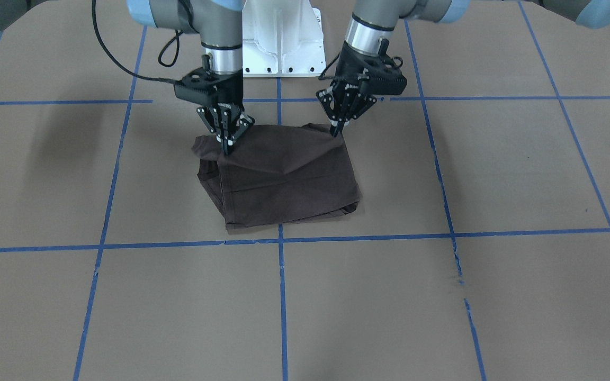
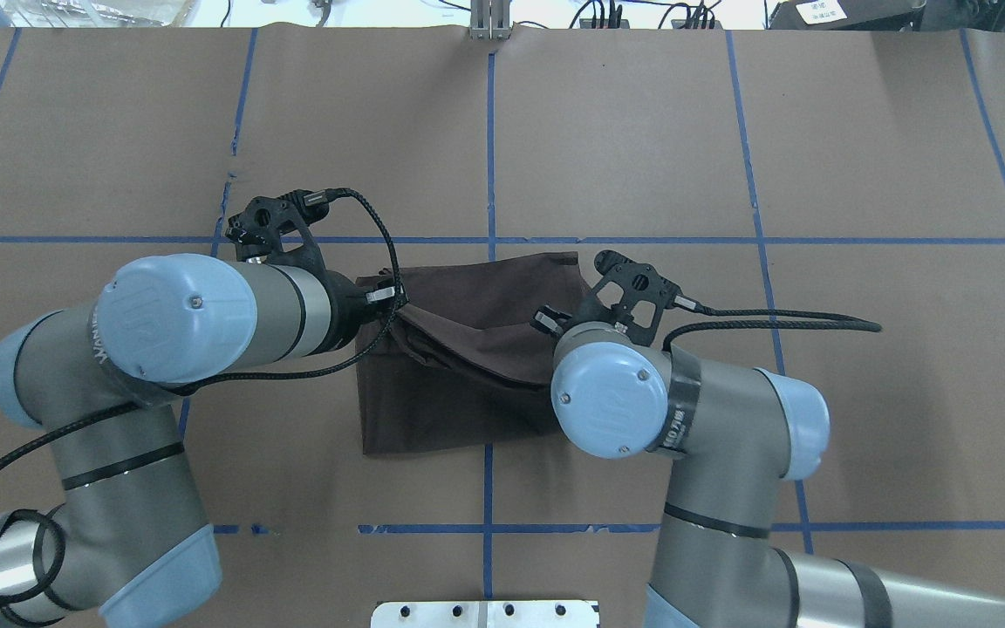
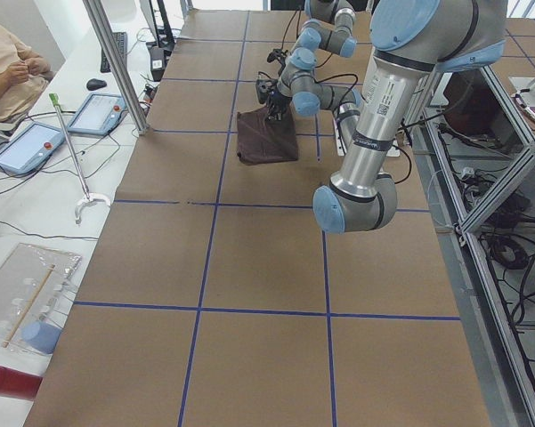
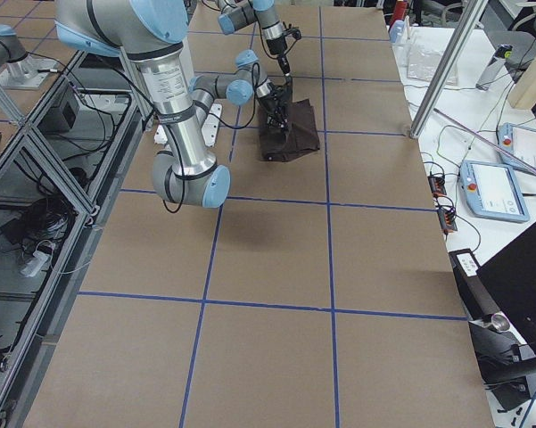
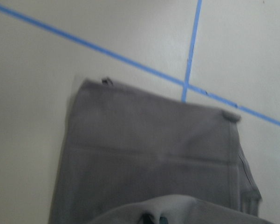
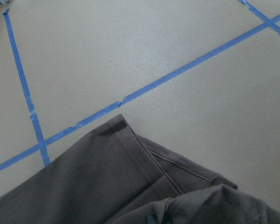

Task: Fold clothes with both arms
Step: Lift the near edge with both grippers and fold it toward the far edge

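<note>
Exterior front-facing view showed the dark grey-brown fabric T-shirt (image 1: 284, 180) half-folded at the middle of the brown paper-covered table (image 1: 495, 296). Behind it, my black left gripper (image 1: 338, 129) and right gripper (image 1: 226, 147) each clamped its raised rear edge, probably to carry it over.

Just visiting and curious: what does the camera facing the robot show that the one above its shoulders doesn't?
Only the front-facing view shows the claw tips: the left claw and right claw each pinch a raised edge of the T-shirt. Only the overhead view shows the left arm and right arm from above, their blue caps in plain view. Both show the dark shirt part-folded on the brown, blue-taped table.
</note>
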Available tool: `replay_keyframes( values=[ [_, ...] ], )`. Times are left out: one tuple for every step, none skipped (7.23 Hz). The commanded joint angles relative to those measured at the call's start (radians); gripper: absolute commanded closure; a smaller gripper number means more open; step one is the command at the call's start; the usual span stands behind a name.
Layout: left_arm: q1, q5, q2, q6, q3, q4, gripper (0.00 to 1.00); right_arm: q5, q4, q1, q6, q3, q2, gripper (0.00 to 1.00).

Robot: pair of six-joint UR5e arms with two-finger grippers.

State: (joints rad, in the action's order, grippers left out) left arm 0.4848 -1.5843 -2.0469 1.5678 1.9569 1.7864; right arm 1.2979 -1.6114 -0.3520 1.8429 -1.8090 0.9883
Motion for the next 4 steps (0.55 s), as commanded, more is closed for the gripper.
replay_keyframes(
  values=[
    [0.049, 0.000, -0.005, -0.020, -0.148, 0.126, 1.00, 0.015, 0.228, -0.063, -0.063, 0.251, -0.062, 1.00],
    [0.069, 0.000, -0.018, -0.028, -0.226, 0.177, 1.00, 0.040, 0.240, -0.079, -0.073, 0.279, -0.068, 1.00],
    [0.072, 0.001, -0.021, -0.049, -0.278, 0.218, 1.00, 0.043, 0.242, -0.081, -0.074, 0.293, -0.074, 1.00],
    [0.075, 0.001, -0.024, -0.049, -0.320, 0.234, 1.00, 0.043, 0.242, -0.081, -0.073, 0.295, -0.074, 1.00]
  ],
)
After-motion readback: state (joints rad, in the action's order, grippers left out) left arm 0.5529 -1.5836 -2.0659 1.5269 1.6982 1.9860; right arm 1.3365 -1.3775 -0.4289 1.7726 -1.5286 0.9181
